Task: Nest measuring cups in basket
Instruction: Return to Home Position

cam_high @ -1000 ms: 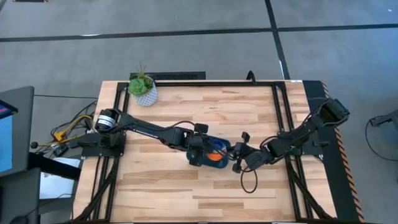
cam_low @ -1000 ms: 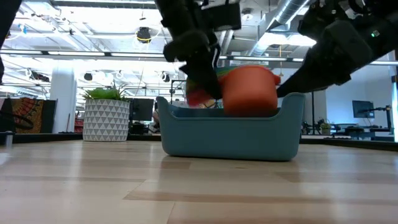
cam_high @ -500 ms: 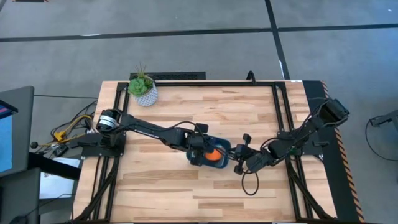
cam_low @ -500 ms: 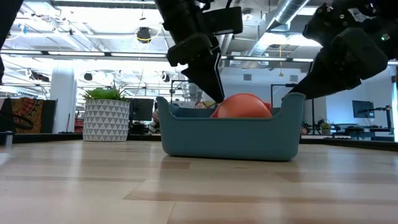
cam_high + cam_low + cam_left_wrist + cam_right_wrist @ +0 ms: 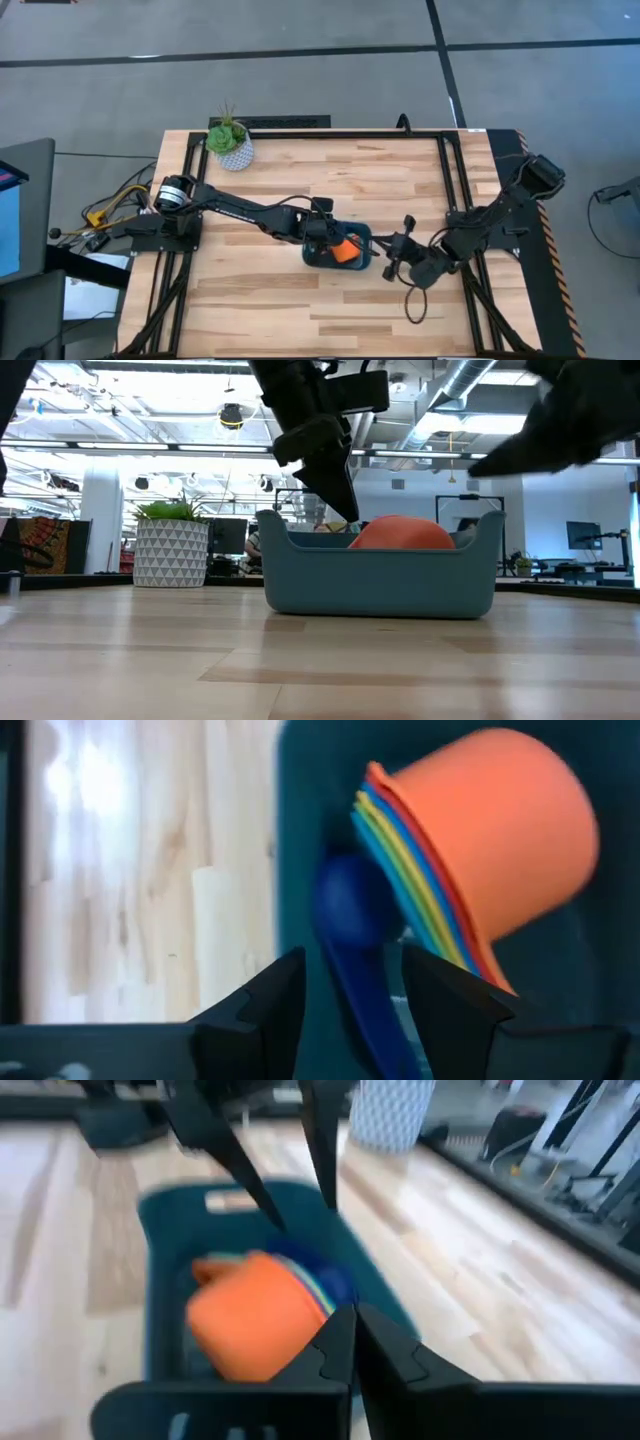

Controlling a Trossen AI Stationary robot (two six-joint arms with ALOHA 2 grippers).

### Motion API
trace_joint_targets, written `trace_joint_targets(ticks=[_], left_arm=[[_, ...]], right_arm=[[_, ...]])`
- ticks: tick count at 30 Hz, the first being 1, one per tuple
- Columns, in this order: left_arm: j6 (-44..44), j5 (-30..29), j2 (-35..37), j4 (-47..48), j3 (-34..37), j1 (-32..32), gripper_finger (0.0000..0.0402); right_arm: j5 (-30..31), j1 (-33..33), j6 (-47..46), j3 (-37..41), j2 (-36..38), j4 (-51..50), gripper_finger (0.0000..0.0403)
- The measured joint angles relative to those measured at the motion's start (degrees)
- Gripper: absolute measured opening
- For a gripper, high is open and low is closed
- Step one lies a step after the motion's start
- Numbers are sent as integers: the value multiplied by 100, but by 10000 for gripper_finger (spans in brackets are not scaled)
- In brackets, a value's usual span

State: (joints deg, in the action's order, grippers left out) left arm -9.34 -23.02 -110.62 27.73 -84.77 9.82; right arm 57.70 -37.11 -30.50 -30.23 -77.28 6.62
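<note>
Right tool [image 5: 347, 1318] closed, backed away from basket [image 5: 380, 582]. Left tool [image 5: 350, 962] open over nested measuring cups [image 5: 490, 830]. Basket has shifted slightly toward the right arm.

Left pincer [image 5: 322, 246] angled down into basket [image 5: 380, 575], fingers apart. Right pincer [image 5: 388, 262] just beside basket, fingers closed, elbow bent.

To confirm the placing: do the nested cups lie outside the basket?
No, the measuring cups lie nested inside the basket, orange one outermost.
</note>
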Motion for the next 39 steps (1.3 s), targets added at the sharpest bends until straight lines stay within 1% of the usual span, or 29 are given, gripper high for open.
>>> trace_joint_targets(ticks=[4,6,8,12,14,18,21,24,28,31,33,35,39], left_arm=[[4,-303,51,-26,0,0,158],[35,-302,63,-146,0,-16,158],[87,-167,87,-256,0,-46,157],[103,308,138,-626,4,-96,147],[75,356,184,-1029,127,-104,132],[18,429,623,-1842,804,-138,94],[115,597,1341,-2523,1606,-251,64],[269,961,2270,-3596,2694,-465,36],[327,1374,3447,-5167,4250,-803,6],[333,1376,4238,-5980,5215,-1070,3],[335,1348,4704,-6288,5735,-1232,3],[404,1357,5146,-6444,6132,-1341,2],[407,1371,5923,-6443,6650,-1506,1]], right_arm=[[511,-380,-29,-32,303,-38,18],[677,-513,-143,-36,453,-157,10],[848,-550,-214,-34,616,-302,8],[794,-405,-38,-34,1052,-419,15],[461,-236,183,-34,1280,-407,16],[-548,228,819,-34,1526,-17,7],[-1201,562,1501,-40,1637,548,5],[-1704,851,2161,-36,1848,800,11],[-2260,1264,2659,-34,2438,434,12],[-3098,1734,2735,-35,3030,-12,5],[-3683,2047,2711,-33,3393,-339,5],[-4065,2328,2613,-34,3691,-523,7],[-4251,2696,2600,-34,4162,-976,7]])
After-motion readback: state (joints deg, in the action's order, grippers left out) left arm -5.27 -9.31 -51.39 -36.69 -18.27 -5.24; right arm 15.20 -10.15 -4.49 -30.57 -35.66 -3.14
